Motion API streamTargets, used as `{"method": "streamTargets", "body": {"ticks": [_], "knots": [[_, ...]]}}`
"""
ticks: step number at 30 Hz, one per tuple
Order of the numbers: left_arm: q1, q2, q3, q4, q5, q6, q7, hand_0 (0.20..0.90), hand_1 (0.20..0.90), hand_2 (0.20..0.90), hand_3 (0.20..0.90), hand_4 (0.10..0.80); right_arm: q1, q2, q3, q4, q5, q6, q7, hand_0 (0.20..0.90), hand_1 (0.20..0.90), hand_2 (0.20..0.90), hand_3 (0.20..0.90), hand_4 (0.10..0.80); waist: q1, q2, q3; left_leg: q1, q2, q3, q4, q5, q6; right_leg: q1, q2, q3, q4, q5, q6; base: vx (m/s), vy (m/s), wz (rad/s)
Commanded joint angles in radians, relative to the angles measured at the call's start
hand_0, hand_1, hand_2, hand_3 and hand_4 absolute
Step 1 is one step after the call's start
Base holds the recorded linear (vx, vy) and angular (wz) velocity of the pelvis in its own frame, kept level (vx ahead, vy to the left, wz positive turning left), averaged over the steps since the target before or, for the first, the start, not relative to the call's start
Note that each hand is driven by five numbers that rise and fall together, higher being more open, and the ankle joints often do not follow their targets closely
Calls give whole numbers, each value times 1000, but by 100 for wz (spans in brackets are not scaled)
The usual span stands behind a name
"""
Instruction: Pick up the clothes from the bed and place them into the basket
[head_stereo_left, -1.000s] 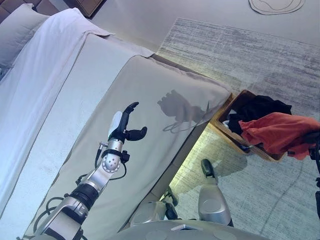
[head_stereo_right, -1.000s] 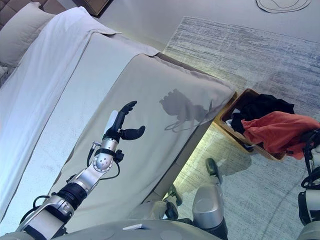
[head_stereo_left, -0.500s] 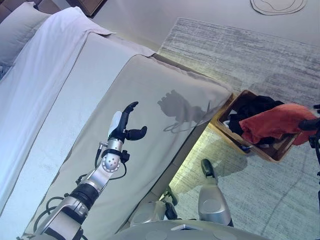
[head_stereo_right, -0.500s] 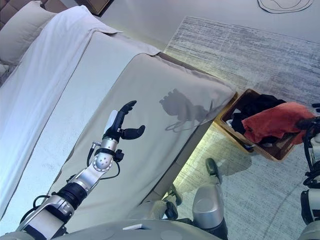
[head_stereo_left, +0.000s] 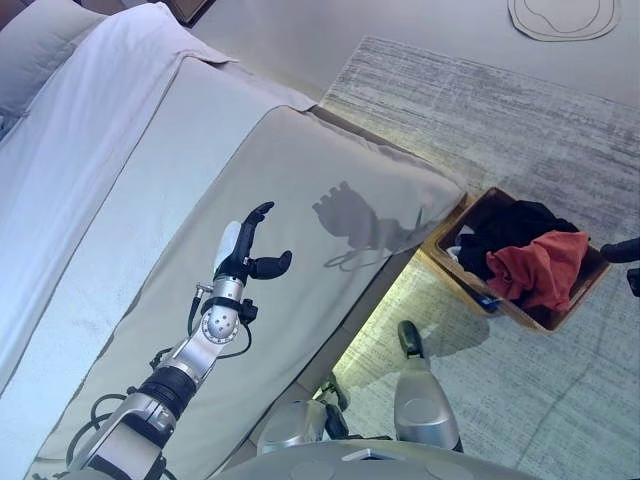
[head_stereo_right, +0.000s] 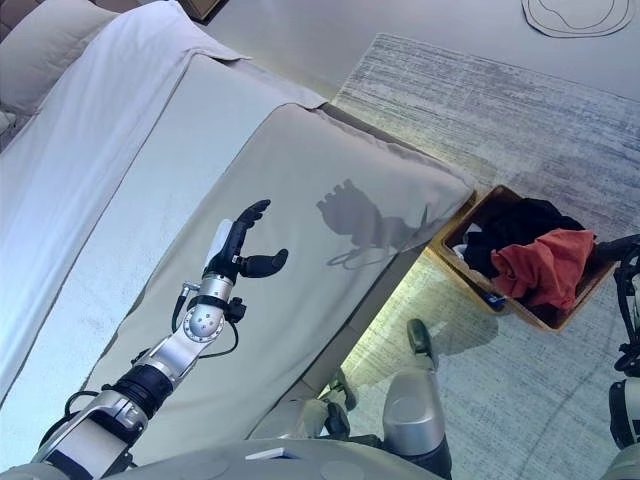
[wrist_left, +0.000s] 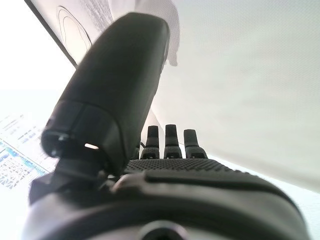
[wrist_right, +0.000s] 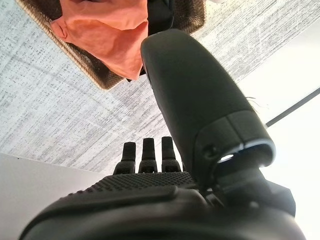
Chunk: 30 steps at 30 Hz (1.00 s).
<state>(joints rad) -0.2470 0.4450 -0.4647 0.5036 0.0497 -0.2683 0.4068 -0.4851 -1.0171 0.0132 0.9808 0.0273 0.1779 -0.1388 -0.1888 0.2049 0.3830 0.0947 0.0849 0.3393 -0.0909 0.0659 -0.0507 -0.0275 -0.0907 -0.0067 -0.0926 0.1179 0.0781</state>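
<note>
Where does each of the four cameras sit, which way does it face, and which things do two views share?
Left eye: on the head, facing down at the bed, rug and basket; the left hand shows open over the bed.
Right eye: beside it, same scene; the right hand shows at the edge.
Left wrist: along the open left hand toward the bed.
Right wrist: along the open right hand toward the basket and red cloth.
Shared: both eyes and the right wrist show the basket, red cloth and rug.
</note>
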Motion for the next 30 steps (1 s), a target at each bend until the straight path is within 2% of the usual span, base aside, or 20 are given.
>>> {"method": "streamTargets", "body": {"ticks": [1,7,14,18,30], "knots": [[-2,62,40,-28,-3,-75,29,900,900,900,900,800,-19,-20,51,8,-8,-66,-26,900,900,900,900,800,19,-123,-148,71,24,-20,4,-100,-36,21,13,6,12,-55,-14,39,-1,3],[-2,43,38,-6,-4,-55,25,900,900,900,900,800,-28,27,65,-71,3,-128,-51,900,900,900,900,800,35,-140,-176,78,26,-37,4,-104,-32,39,12,-7,14,-60,-14,25,9,2],[20,2,59,51,35,-41,46,900,900,900,900,800,14,204,149,-203,-88,-138,-125,900,900,900,900,800,83,-177,-221,75,27,-89,4,-104,-22,68,0,-47,15,-64,-11,28,1,10],[50,-4,74,59,54,-37,59,900,900,900,900,800,28,268,197,-246,-97,-152,-158,900,900,900,900,800,114,-195,-234,68,26,-110,4,-102,-16,81,-6,-68,10,-65,-9,11,-7,16],[141,-36,129,91,51,-41,87,900,900,900,900,800,158,363,257,-414,-269,-207,-233,900,900,900,900,800,176,-217,-271,42,20,-171,4,-101,-2,120,-23,-132,10,-88,0,14,39,21]]}}
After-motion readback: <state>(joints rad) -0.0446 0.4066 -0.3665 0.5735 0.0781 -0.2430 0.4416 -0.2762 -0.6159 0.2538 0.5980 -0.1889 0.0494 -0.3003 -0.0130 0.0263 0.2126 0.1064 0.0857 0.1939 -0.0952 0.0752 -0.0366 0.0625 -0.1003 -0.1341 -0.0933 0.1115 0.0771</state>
